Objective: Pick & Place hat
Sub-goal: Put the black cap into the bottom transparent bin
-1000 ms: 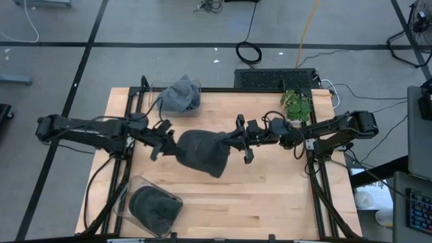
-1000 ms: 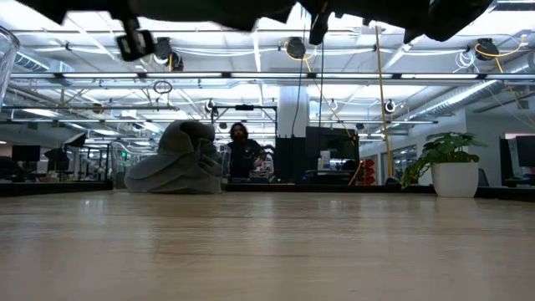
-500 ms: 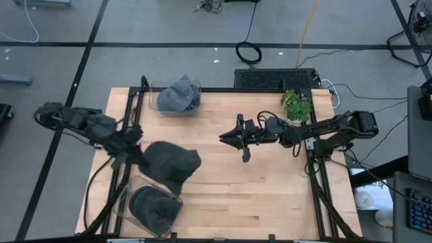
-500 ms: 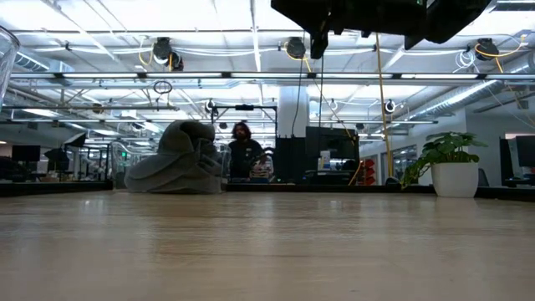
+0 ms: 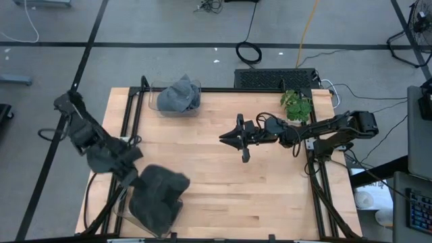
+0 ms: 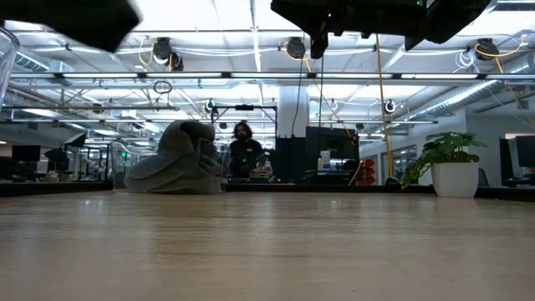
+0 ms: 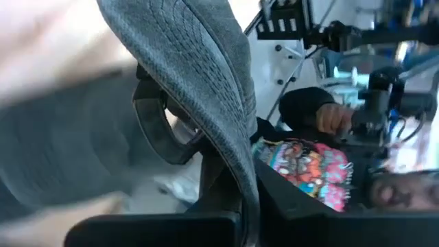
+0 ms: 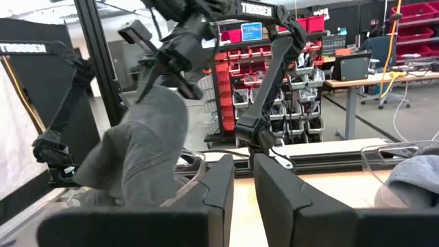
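Note:
A dark grey hat [image 5: 160, 197] hangs over the clear container [image 5: 121, 202] at the table's near left corner, and my left gripper [image 5: 133, 177] is shut on it. The right wrist view shows the hat [image 8: 144, 151] drooping below that gripper. The hat hides what lies in the container. Over the table's middle, my right gripper [image 5: 224, 138] stands slightly open and holds nothing; it points toward the left edge. A lighter grey hat [image 5: 179, 94] rests in a second clear container at the far edge. My left gripper pinches the hat's rim [image 7: 241, 180] between its two fingers, at the hat's upper left side [image 5: 140, 179]. The fingers slant down from the table's left. The hat hangs slack below them, clear of the tabletop; whether its lower end touches the container cannot be told.
A small potted plant [image 5: 295, 104] stands at the far right corner. The wooden tabletop [image 5: 270, 196] lies bare between the arms. Black frame rails run along the left and right edges. A person [image 6: 242, 152] stands in the room beyond the far edge.
My left gripper has swung from the table's middle toward the left and near edges and has rolled its wrist. It has carried the hat to above the near-left container. The hat has come away from my right gripper, which has stayed in place.

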Robot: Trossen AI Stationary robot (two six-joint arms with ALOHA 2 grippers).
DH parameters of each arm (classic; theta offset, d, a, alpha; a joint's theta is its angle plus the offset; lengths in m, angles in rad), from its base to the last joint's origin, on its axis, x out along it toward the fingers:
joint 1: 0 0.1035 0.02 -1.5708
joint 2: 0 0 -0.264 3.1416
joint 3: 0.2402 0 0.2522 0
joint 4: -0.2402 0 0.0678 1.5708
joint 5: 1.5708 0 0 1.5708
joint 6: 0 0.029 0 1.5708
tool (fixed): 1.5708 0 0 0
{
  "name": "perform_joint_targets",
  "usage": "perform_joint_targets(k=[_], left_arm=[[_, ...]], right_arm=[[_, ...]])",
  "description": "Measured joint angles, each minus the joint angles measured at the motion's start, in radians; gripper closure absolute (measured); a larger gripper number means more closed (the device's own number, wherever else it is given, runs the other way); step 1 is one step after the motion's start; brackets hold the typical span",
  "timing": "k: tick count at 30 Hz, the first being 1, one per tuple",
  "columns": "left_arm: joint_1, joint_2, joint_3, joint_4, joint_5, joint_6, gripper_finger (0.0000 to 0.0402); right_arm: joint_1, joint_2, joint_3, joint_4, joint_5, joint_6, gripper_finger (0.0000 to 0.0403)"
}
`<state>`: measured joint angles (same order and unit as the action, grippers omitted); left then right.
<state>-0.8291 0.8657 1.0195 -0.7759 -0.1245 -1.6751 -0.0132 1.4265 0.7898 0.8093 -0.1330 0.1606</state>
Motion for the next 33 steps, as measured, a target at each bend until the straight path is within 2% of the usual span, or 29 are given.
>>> perform_joint_targets(k=[5,11,15,19,26,33], left_arm=[[-0.153,0.073,0.000,0.057,-0.118,-0.296,0.0393],[-0.279,0.150,0.000,0.139,-0.229,-0.483,0.0393],[-0.312,0.197,0.000,0.158,-0.243,-0.492,0.0393],[-0.317,0.231,0.000,0.101,-0.237,-0.441,0.0393],[-0.317,0.277,0.000,-0.044,-0.110,-0.474,0.0393],[-0.288,0.307,0.001,-0.134,-0.090,-0.456,0.0373]], right_arm=[[0.000,0.000,0.000,-0.003,-0.001,-0.034,0.0358],[0.000,0.000,0.000,-0.028,-0.001,-0.054,0.0358],[0.000,0.000,0.000,-0.038,-0.001,-0.054,0.0358],[0.000,0.000,0.000,-0.037,-0.002,-0.054,0.0358],[0.000,0.000,0.000,-0.037,-0.001,-0.054,0.0358],[0.000,0.000,-0.001,-0.037,-0.001,-0.066,0.0358]])
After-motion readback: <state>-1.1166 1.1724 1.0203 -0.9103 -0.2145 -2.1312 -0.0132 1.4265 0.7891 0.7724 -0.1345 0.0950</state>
